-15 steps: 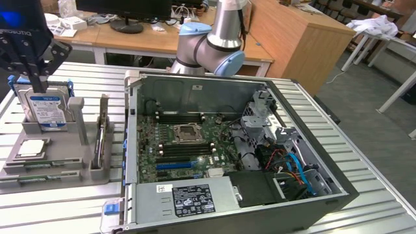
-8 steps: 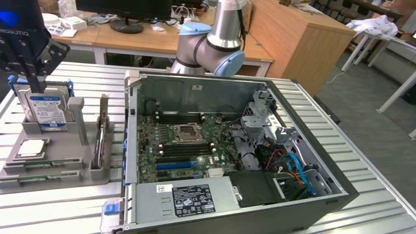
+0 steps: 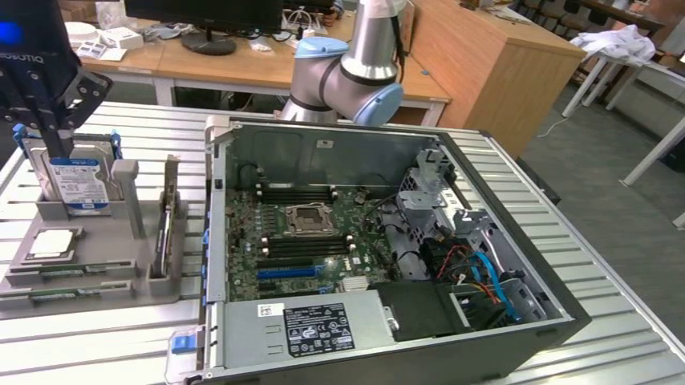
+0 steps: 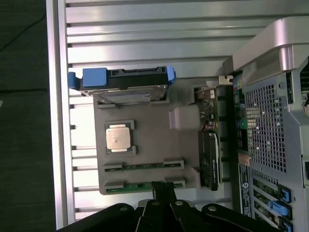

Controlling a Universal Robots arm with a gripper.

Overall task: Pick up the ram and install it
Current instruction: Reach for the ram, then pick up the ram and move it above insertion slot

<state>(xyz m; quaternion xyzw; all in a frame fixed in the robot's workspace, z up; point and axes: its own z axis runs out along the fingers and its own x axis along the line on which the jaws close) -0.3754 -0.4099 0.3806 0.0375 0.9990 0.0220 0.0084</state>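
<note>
- The pincer (image 4: 162, 189) is closed. Its two black fingers are pressed together at the tip and do not grip any object.
- In the exterior view the pincer (image 3: 54, 140) hangs from the arm (image 3: 358, 72) above a grey tray (image 3: 118, 269), apart from the parts in it.
- Directly under the pincer in that view, a hard drive (image 3: 75, 183) with a blue label stands on edge in the tray.
- Two green ram sticks stand on edge, side by side, in grooves along the tray (image 4: 154, 140).
- In the wrist view the outer ram stick (image 4: 135, 186) lies right at the pincer's tip, and the tip covers part of its length. They do not touch.
- The second ram stick (image 4: 143, 165) is just beyond the first, a little further from the tip.
- In the exterior view both sticks, outer (image 3: 64, 293) and second (image 3: 66, 273), sit low in the tray, well below the pincer.
- A square silver processor chip (image 4: 118, 137) rests between the second stick and the hard drive (image 4: 128, 87).
- A dark card (image 3: 168, 228) stands upright in the tray, beside the pincer, towards the exterior view's right.
- Past that card, an open computer case (image 3: 321, 122) lies on the slatted metal table (image 3: 128, 341).
- The motherboard (image 3: 257, 241) faces up inside, with long black slots (image 3: 300, 193) well apart from the pincer.
</note>
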